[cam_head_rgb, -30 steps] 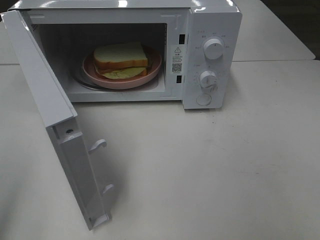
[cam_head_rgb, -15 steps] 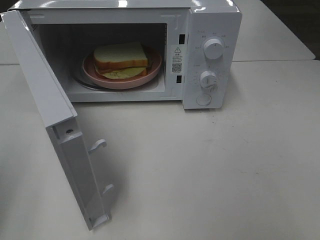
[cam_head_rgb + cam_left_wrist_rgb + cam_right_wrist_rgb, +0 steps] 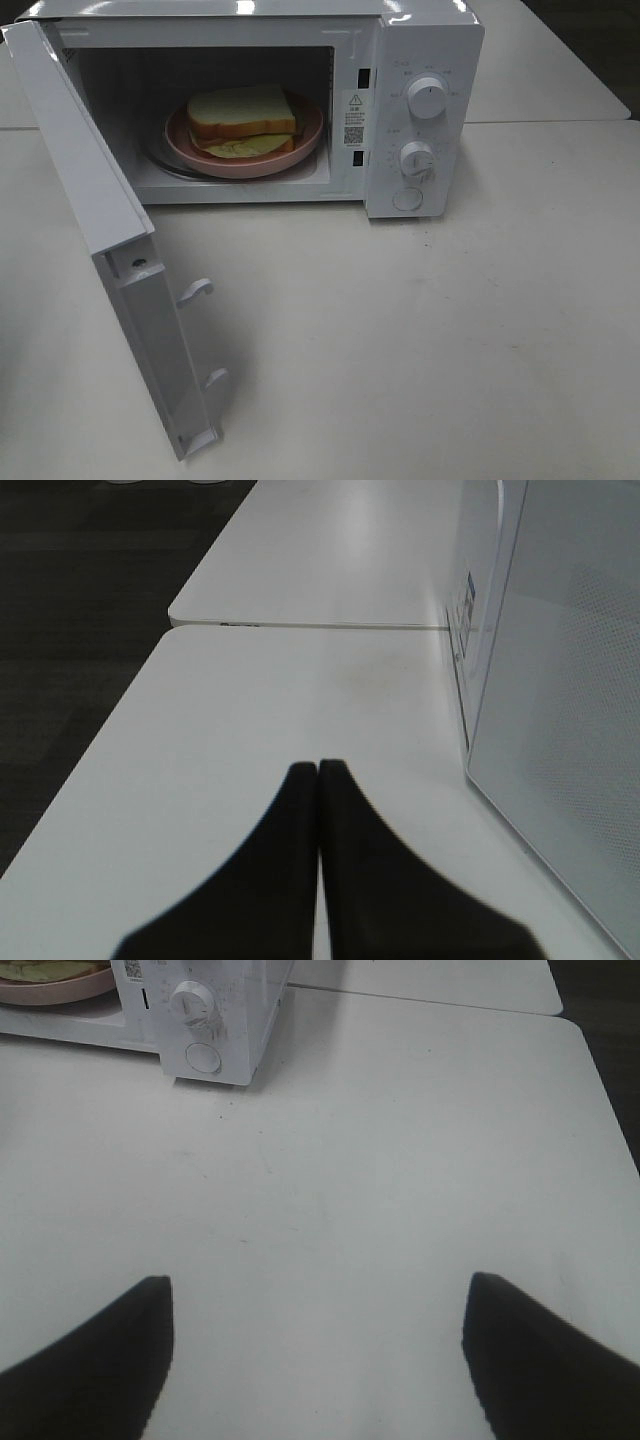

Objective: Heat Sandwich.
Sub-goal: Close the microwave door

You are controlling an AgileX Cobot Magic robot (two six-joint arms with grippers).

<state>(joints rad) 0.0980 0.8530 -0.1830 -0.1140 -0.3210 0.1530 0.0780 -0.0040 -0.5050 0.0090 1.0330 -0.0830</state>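
Note:
The sandwich lies on a round pink plate inside the white microwave, whose door swings wide open to the left. Neither gripper shows in the exterior high view. In the left wrist view my left gripper is shut, its black fingers pressed together with nothing between them, hovering over the white table beside the outer face of the microwave door. My right gripper stands open and empty over bare table, well in front of the microwave. A sliver of the plate shows there.
Two dials and a round button sit on the microwave's control panel. The white table extends in front and to the right. Its left edge drops off to a dark floor. A seam joins another table behind.

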